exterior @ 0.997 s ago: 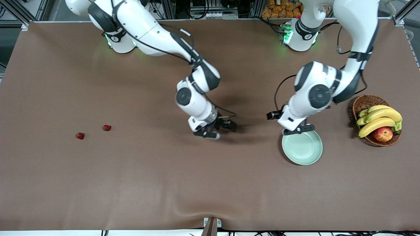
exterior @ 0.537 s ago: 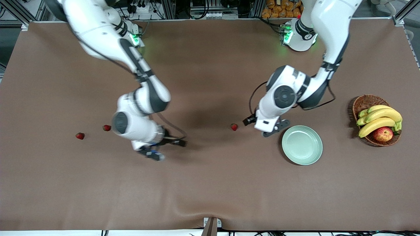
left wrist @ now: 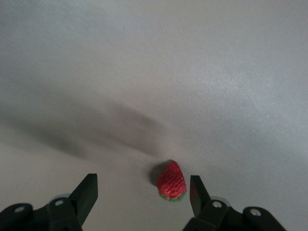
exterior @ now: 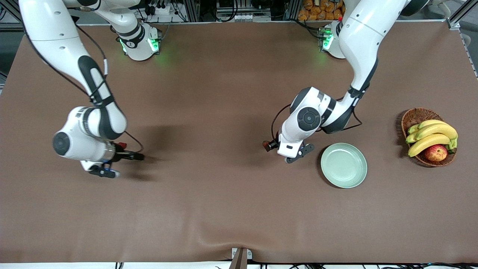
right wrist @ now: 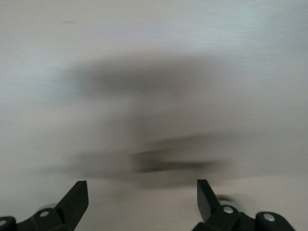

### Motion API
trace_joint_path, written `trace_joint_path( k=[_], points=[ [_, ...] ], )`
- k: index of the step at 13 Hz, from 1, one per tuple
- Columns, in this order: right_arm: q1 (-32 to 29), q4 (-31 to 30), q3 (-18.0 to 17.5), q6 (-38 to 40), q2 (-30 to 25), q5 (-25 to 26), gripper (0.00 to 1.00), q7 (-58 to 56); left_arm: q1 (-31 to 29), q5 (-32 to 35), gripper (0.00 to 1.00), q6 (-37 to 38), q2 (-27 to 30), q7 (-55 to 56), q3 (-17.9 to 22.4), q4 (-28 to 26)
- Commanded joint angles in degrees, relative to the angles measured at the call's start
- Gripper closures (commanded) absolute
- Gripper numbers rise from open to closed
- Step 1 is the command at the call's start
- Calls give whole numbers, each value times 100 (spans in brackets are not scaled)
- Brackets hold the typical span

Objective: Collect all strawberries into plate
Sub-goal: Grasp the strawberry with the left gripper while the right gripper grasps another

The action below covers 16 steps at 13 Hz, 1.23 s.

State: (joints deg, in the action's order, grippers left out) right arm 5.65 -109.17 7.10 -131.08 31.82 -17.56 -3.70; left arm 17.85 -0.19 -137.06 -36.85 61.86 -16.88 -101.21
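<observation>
While the left gripper [left wrist: 143, 188] stands open and empty, a small red green-topped strawberry [left wrist: 171, 182] lies between its fingers, nearer one finger [left wrist: 198, 194].

A strawberry [left wrist: 171, 182] lies on the tabletop [exterior: 224, 201] between the spread fingers [left wrist: 85, 191] of the left end effector [left wrist: 143, 190]. The plate [exterior: 344, 165] sits beside that end effector, toward the left arm's end, with the basket [exterior: 414, 116] farther that way.

The right end effector [right wrist: 142, 192] hangs over bare tabletop toward the right arm's end.

plate [exterior: 344, 165] rim unobstructed | basket [exterior: 414, 116] near plate, toward left arm's end
</observation>
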Motion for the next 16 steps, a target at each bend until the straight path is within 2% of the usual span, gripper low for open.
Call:
trace_joint_path(
  k=[1,3,6,7,9,12,14,15,16],
  points=[
    [77,-254,229,-67,-247,103,0,-410,263,-25,20,-128,-226,352,44,242],
    [68,-246,431,142,-221,121,0,-701,281,-7,28,-136,-340,362,44,303],
    [76,-254,520,433,-194,130,0,-711,342,-7,32,-206,-411,371,53,348],
    [76,-254,520,530,-177,130,7,-711,342,-16,34,-285,-446,371,53,339],
    [94,-245,520,741,-177,130,35,-702,351,-7,37,-303,-481,371,53,348],
    [112,-245,520,733,-168,226,65,-702,351,-7,63,-304,-543,371,53,400],
    [120,-245,520,733,-141,340,85,-702,334,2,94,-304,-543,336,53,436],
    [120,-237,520,733,-133,358,96,-711,290,10,100,-304,-508,301,62,444],
    [129,-237,512,733,-133,349,100,-702,237,19,100,-260,-421,309,79,453]
  ],
)
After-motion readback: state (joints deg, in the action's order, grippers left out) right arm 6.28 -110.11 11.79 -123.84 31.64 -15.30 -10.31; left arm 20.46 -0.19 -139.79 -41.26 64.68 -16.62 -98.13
